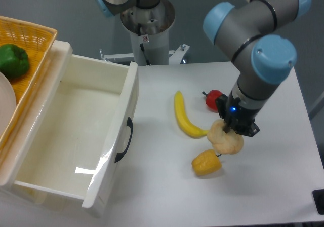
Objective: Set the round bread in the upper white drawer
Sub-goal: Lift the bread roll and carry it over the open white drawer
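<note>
The round bread (224, 140), a pale tan lumpy bun, hangs high above the table between the banana and the yellow pepper. My gripper (232, 128) is shut on its top from above, fingers mostly hidden by the wrist. The upper white drawer (76, 136) stands pulled open at the left, glossy and deep, with a black handle (123, 140) on its front; nothing lies inside it.
A banana (185, 115) lies on the table left of the bread, a red pepper (213, 99) behind it, a yellow pepper (206, 163) just below it. A yellow wicker basket (31, 52) with a green pepper (12, 60) sits at far left.
</note>
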Controlling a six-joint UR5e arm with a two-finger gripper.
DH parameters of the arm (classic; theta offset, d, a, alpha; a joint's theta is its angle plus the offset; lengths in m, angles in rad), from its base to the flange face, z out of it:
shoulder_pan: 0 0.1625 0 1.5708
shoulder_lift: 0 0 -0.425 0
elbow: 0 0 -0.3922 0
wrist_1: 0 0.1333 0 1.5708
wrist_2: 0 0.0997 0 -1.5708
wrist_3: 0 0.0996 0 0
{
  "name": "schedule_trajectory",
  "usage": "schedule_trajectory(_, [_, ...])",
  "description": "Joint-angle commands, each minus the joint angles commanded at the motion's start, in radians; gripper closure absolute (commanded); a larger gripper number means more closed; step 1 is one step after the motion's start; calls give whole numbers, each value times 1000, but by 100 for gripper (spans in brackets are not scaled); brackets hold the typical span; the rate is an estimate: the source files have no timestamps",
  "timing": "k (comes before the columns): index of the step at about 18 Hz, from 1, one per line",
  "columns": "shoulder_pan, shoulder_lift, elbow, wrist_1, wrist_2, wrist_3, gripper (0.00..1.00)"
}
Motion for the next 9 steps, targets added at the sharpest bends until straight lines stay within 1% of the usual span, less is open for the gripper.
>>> schedule_trajectory(5, [-38,60,0,8,-100,-152,100])
schedule_trajectory(7, [-46,81,-2,9,-127,-177,100])
schedule_trajectory(9, [-63,106,-23,9,-141,-193,100])
